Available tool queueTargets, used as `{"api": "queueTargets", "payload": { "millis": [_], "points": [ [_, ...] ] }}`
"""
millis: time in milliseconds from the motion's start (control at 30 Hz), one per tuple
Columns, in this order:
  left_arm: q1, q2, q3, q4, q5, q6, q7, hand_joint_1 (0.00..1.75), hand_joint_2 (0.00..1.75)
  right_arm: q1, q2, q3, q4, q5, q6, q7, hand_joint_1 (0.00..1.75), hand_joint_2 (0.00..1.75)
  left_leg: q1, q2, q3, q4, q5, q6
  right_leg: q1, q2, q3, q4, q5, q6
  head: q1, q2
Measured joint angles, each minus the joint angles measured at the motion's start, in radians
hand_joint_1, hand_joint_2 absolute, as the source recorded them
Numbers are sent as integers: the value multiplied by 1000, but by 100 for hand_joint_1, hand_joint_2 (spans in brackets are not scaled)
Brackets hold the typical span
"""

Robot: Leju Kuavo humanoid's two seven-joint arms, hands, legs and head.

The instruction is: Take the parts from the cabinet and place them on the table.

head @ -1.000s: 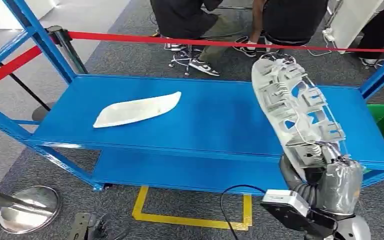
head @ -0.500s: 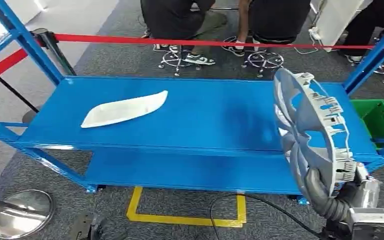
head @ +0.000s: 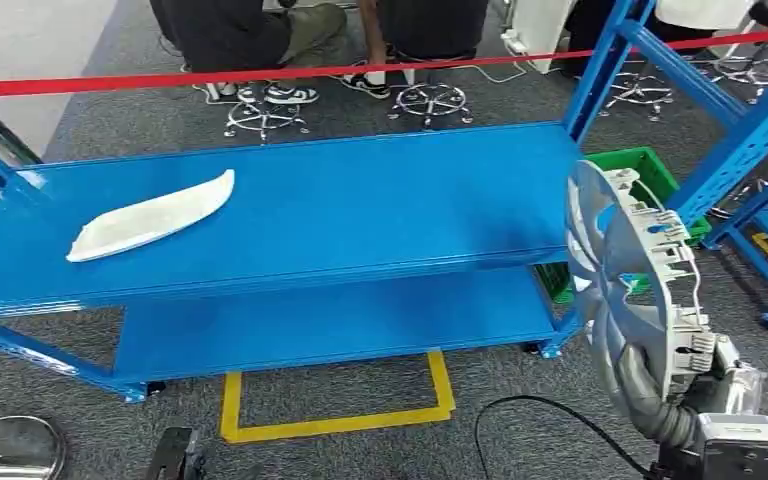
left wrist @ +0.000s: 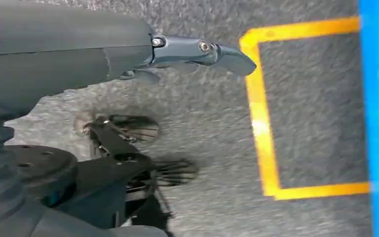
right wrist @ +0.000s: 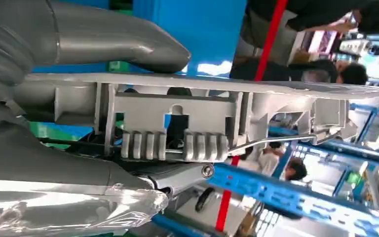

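My right hand grips a round grey ribbed plastic part by its lower rim, holding it upright and edge-on off the right end of the blue cabinet shelf. Up close, the thumb presses on the part's flat face, with its clips and ribs below. A long white curved part lies on the left of the top shelf. My left hand hangs over the grey carpet holding nothing, a dark finger stretched out.
A green crate sits behind the cabinet's right end, with more blue racking to the right. A red barrier tape runs behind the cabinet, with seated people beyond. Yellow floor tape and a stanchion base lie in front.
The camera has swung right, so the cabinet and white part slid left in the picture. The grey part stays in my right hand, now off the shelf's right end.
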Motion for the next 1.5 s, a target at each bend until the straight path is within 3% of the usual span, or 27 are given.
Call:
{"api": "queueTargets", "payload": {
  "millis": [100,133,200,267,300,367,433,467,500,533,633,700,767,800,867,933,967,1000,1133,1167,1200,1233,1300,1367,1433,1467,1500],
  "points": [
    [3,-2,-7,1,-8,5,14,0,175,16,3,-5,-5,-31,-20,-16,175,175,-3,18,-12,-12,24,12,-3,28,-3,-27,38,27,-3,0],
    [3,-3,-13,3,-14,4,16,0,175,24,3,-7,-10,-41,-24,-18,175,175,4,39,-19,-18,37,15,-4,16,-17,-20,29,27,-5,0],
    [9,-1,-22,3,-33,-2,17,0,175,28,5,-9,-14,-59,-30,-23,175,175,2,60,-41,-22,61,28,6,-81,-42,71,-95,37,13,0],
    [22,0,-29,3,-51,-10,17,0,175,33,6,-10,-14,-80,-37,-24,175,175,-1,93,-61,-21,77,32,1,-107,-70,224,-189,45,13,0],
    [27,1,-35,2,-54,-14,19,0,175,38,6,-12,-15,-89,-40,-25,175,175,-2,109,-72,-20,85,30,-2,-110,-71,275,-201,50,13,0],
    [36,2,-43,1,-63,-23,23,0,175,46,6,-17,-15,-100,-46,-25,175,175,-1,141,-93,-19,101,25,-9,-115,-10,250,-158,57,14,0],
    [37,2,-45,1,-65,-24,25,0,175,52,6,-22,-21,-104,-48,-24,175,175,-1,161,-110,-15,113,18,-12,-143,106,113,-122,61,13,0],
    [35,3,-49,0,-67,-24,27,0,175,51,6,-25,-29,-108,-49,-24,175,175,-5,172,-117,-7,119,10,-12,-197,191,-7,-160,65,13,0],
    [39,2,-51,-2,-69,-24,30,0,175,50,6,-26,-33,-111,-48,-24,175,175,-7,181,-122,-7,123,4,-1,-197,210,-28,-159,46,12,0],
    [38,3,-51,-2,-69,-24,34,0,175,54,8,-29,-36,-120,-48,-23,175,175,-6,188,-114,-7,128,-1,1,-188,192,-30,-153,32,0,0],
    [43,3,-60,-2,-69,-24,41,0,175,55,10,-39,-42,-142,-38,-21,175,175,-1,200,-122,-8,142,-21,0,-157,171,-34,-134,5,2,0],
    [46,5,-67,-2,-69,-24,46,0,175,53,15,-43,-46,-148,-35,-19,175,175,1,106,-141,46,43,-37,-3,-137,148,-34,-107,-8,-1,0],
    [51,6,-68,-2,-69,-24,54,0,175,51,18,-43,-47,-150,-34,-18,175,175,1,75,-182,202,-79,-33,-3,-105,106,-33,-76,-12,-1,0],
    [51,6,-69,-2,-68,-23,54,0,175,51,18,-44,-48,-150,-34,-18,175,175,1,73,-192,261,-102,-30,-2,-91,88,-32,-63,-11,-1,0],
    [50,6,-70,-2,-68,-22,54,0,175,52,18,-49,-48,-152,-34,-16,175,175,1,73,-161,264,-65,-24,-3,-65,55,-31,-36,-9,-1,0],
    [49,6,-72,-3,-69,-22,55,0,175,52,19,-52,-48,-154,-34,-14,175,175,2,61,-72,150,5,-19,-7,-37,25,-31,-11,-1,-1,0],
    [49,6,-75,-3,-69,-22,55,0,175,52,19,-53,-48,-154,-34,-14,175,175,5,20,-1,52,12,-16,-10,-21,10,-30,5,6,-1,0],
    [49,5,-78,-4,-69,-22,55,0,175,52,19,-54,-51,-157,-34,-14,175,175,7,-32,48,-33,-19,-10,-5,-10,-1,-28,16,13,-2,0],
    [52,2,-86,-4,-68,-21,59,0,175,59,20,-60,-58,-178,-39,-13,175,175,9,8,22,-31,8,13,-9,35,-2,-62,78,41,-2,0],
    [50,3,-89,-5,-65,-21,59,0,175,64,20,-61,-61,-180,-40,-15,175,175,10,26,10,-31,19,19,-7,8,-20,-58,62,40,-2,0],
    [52,3,-92,-6,-61,-19,61,0,175,64,20,-62,-64,-182,-43,-18,175,175,9,37,-1,-31,33,29,1,-48,-33,-15,-9,41,14,0],
    [54,3,-92,-6,-59,-19,61,0,175,62,20,-62,-67,-183,-47,-22,175,175,4,55,-14,-31,43,33,2,-80,-49,60,-86,43,16,0],
    [57,3,-92,-6,-56,-18,64,0,175,61,20,-62,-71,-185,-52,-26,175,175,-3,85,-38,-30,64,35,0,-109,-73,228,-180,46,16,0],
    [57,4,-92,-6,-51,-16,69,0,175,61,20,-63,-75,-190,-61,-30,175,175,-7,118,-62,-28,81,34,-1,-112,-53,292,-161,46,17,0],
    [57,4,-93,-6,-50,-14,69,0,175,62,20,-64,-80,-193,-65,-31,175,175,-10,145,-85,-28,97,30,-1,-124,45,199,-107,43,16,0],
    [57,4,-93,-6,-50,-14,69,0,175,61,20,-64,-83,-194,-66,-31,175,175,-12,157,-93,-26,106,25,0,-154,141,81,-106,40,16,0],
    [58,4,-94,-7,-50,-14,70,0,175,59,20,-64,-87,-194,-67,-31,175,175,-16,164,-97,-24,111,21,4,-207,210,-14,-155,40,16,0]
  ]
}}
